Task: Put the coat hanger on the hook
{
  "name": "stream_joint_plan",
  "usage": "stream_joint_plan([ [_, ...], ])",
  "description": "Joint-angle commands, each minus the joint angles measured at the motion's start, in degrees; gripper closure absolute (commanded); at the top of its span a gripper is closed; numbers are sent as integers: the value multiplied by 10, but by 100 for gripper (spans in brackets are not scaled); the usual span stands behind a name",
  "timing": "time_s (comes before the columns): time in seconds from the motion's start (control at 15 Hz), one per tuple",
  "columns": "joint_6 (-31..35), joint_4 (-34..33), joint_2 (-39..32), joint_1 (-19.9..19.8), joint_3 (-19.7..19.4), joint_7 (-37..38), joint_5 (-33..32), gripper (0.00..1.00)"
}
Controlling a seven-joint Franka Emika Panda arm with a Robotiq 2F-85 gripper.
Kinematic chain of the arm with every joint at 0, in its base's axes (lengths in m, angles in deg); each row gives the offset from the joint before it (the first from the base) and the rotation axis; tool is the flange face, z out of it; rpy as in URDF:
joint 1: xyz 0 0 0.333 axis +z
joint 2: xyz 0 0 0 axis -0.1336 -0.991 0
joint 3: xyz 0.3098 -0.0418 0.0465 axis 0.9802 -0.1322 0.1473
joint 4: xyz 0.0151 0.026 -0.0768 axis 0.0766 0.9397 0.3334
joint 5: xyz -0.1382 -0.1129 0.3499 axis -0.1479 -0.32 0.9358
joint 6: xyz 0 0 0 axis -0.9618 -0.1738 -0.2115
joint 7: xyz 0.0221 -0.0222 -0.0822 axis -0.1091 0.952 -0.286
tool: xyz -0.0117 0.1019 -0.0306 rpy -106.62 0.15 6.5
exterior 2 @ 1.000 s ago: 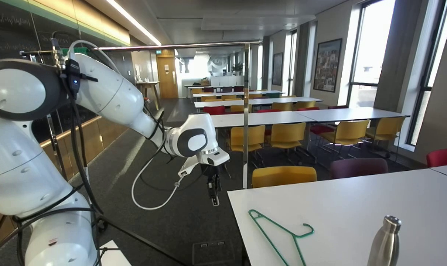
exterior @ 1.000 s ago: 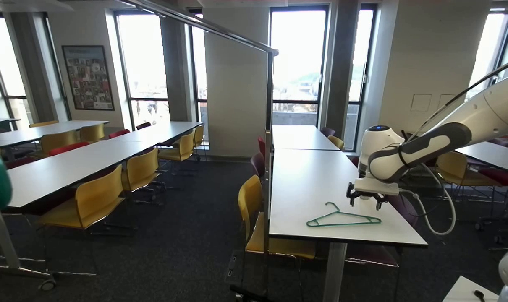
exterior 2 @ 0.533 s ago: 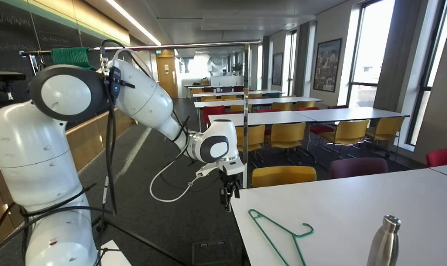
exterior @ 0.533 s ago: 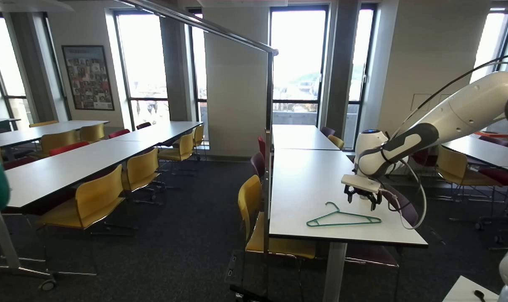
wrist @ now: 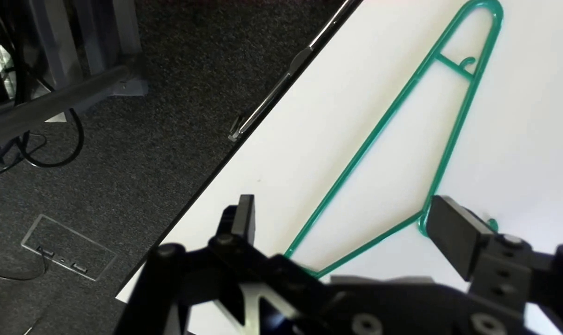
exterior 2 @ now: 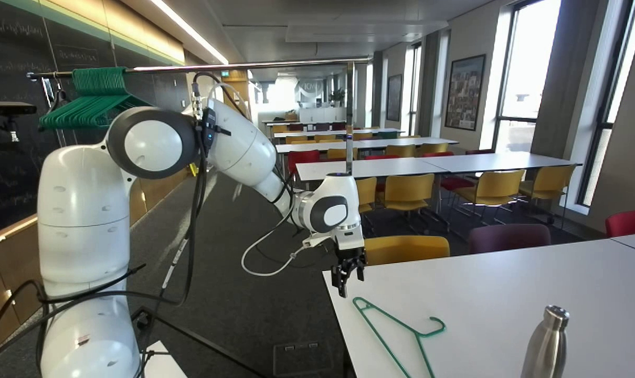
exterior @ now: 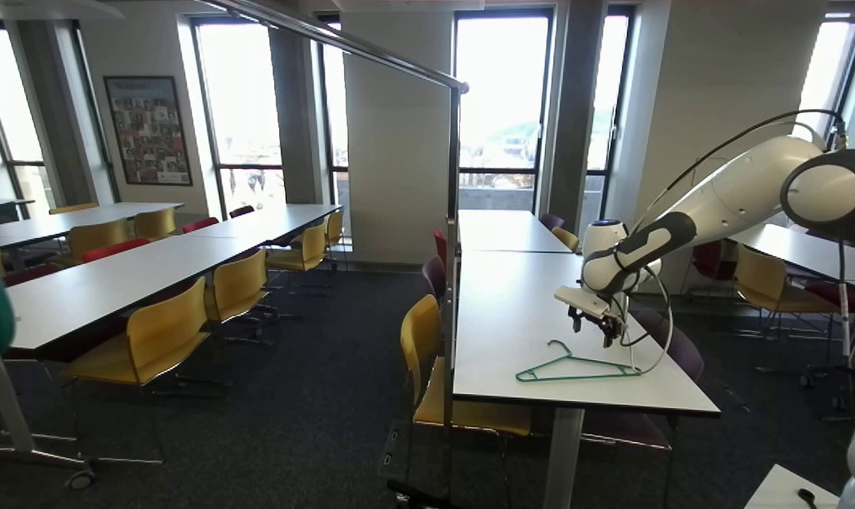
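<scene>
Gripper (wrist: 342, 209) spread wide, nothing in its grasp, poised above the table (wrist: 537, 130). Coat hanger (wrist: 361, 151) lies flat on the white top below; whether the gap stands straight over a bar we cannot tell.

Risks, as we judge them:
- One fingertip (wrist: 456, 232) masks most of the hanger's curved top (wrist: 493, 225) in the wrist view. Lowered along that line, it could come down on the curve.
- The bars are thin and low. Stopping high, we pinch air; going deep, we press into the table.
- Most of the hanger lies to one side of the gap. An off-centre bite may let it tip and swing once lifted.
- Its long bar runs near the table's edge; a sideways nudge might push it over.

Views compared:
- In an exterior view the curved top (exterior 2: 443, 325) shows fully; the wrist view leaves us a sliver.
- In an exterior view the cable loop (exterior: 671, 322) seems to dip onto the hanger's end; in an exterior view the loop (exterior 2: 265, 274) hangs well apart from it, against the floor (exterior 2: 281, 315).
- A row of green hangers (exterior 2: 99, 86) on the rail (exterior 2: 275, 64), our reading of the task's hook, is clear in an exterior view; the wrist view shows neither.
</scene>
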Motion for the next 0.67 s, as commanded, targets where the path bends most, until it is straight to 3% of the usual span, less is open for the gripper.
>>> stream_joint_plan([
  [0.0, -2, -6, -6, 21, -22, -4, 6, 0],
  [0.6, 12, -7, -22, 36, -34, 25, -5, 0],
])
